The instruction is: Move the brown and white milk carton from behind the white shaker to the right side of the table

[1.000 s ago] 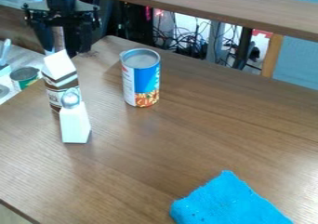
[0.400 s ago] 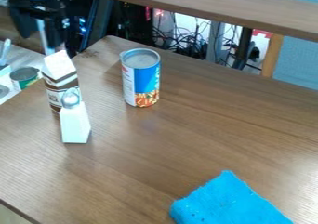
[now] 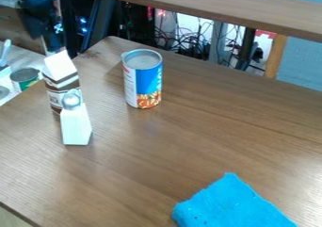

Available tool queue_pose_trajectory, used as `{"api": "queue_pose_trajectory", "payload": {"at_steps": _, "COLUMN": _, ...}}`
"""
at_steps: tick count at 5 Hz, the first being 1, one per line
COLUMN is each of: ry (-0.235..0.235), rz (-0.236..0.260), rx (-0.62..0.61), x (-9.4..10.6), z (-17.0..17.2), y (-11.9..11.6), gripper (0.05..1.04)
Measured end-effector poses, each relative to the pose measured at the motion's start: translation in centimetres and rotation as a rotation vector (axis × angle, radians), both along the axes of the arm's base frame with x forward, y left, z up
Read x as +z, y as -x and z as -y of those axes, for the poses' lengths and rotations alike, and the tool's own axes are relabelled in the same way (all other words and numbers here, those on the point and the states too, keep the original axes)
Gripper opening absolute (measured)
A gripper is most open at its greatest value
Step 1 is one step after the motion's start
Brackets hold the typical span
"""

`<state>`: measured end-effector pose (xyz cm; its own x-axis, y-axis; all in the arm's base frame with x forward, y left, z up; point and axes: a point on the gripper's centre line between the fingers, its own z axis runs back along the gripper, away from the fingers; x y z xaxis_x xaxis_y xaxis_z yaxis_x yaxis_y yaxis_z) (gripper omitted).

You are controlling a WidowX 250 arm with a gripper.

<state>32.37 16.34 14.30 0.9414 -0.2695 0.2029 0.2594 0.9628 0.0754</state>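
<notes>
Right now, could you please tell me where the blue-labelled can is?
In the camera view, the blue-labelled can stands upper left on the wooden table, right of the brown-and-white carton.

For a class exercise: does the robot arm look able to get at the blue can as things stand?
Probably yes: the blue can stands upright with nothing over its top, and the carton and white container stand apart from it.

Beyond the wooden table (image 3: pixel 207 146) lie tangled cables (image 3: pixel 189 47), apparently beside a pale blue panel (image 3: pixel 301 63).
</notes>
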Motion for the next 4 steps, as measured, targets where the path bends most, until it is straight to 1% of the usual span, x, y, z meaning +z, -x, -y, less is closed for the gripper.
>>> {"api": "queue_pose_trajectory", "payload": {"at_steps": 1, "ry": 0.017, "rz": -0.002, "rx": 0.009, "x": -1.1, "z": 0.0, "y": -0.6, "gripper": 1.004}}
{"api": "queue_pose_trajectory", "payload": {"at_steps": 2, "ry": 0.042, "rz": -0.006, "rx": -0.001, "x": -1.5, "z": 0.9, "y": -0.9, "gripper": 1.004}}
{"api": "queue_pose_trajectory", "payload": {"at_steps": 3, "ry": 0.050, "rz": -0.003, "rx": -0.028, "x": -1.4, "z": 2.0, "y": -1.4, "gripper": 1.004}}
{"api": "queue_pose_trajectory", "payload": {"at_steps": 4, "ry": 0.064, "rz": -0.012, "rx": -0.036, "x": -1.9, "z": 2.6, "y": -1.3, "gripper": 1.004}}
